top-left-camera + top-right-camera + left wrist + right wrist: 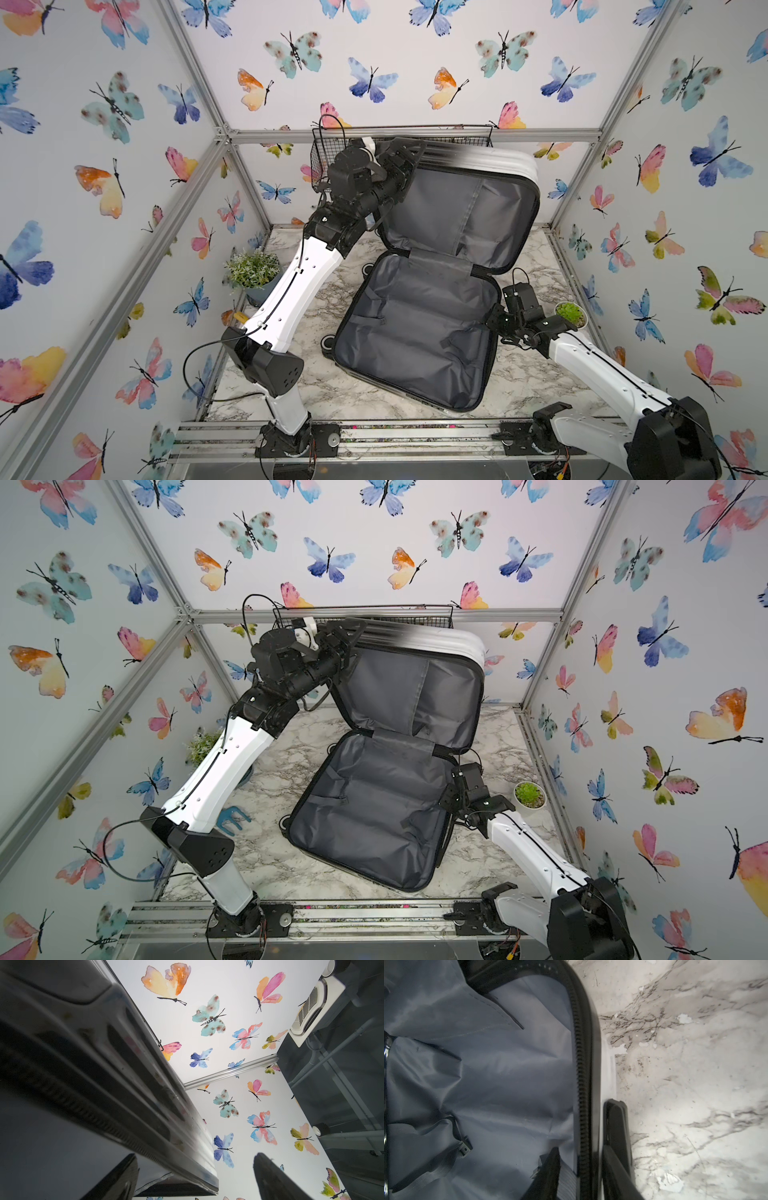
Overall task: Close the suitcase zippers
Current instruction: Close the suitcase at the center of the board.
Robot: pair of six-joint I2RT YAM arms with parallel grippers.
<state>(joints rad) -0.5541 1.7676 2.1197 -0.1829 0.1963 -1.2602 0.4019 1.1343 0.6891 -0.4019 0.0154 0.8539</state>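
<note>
Top views show marble tabletop (328, 395), butterfly walls (415, 62); left gripper (195, 1156) gapes, right gripper (584, 1126) is partly open.

**Layout: case open mid-table, one gripper on each half**

The small hard-shell black-to-white suitcase (415, 332) sits open in the middle of the marble-pattern tabletop (332, 395). One half lies flat at the front, the other is tilted up behind it. The black wire basket (322, 162) is behind the raised half. The leafy green potted plant (253, 268) is left of the case, and the small succulent in a white pot (570, 312) is right of it. At the raised half's top left corner is the left gripper (409, 156), with the shell edge between its fingers. On the flat half's right rim, the right gripper (583, 1132) straddles the thin black zipper band (580, 1064), one finger inside the shell and one outside.
</note>
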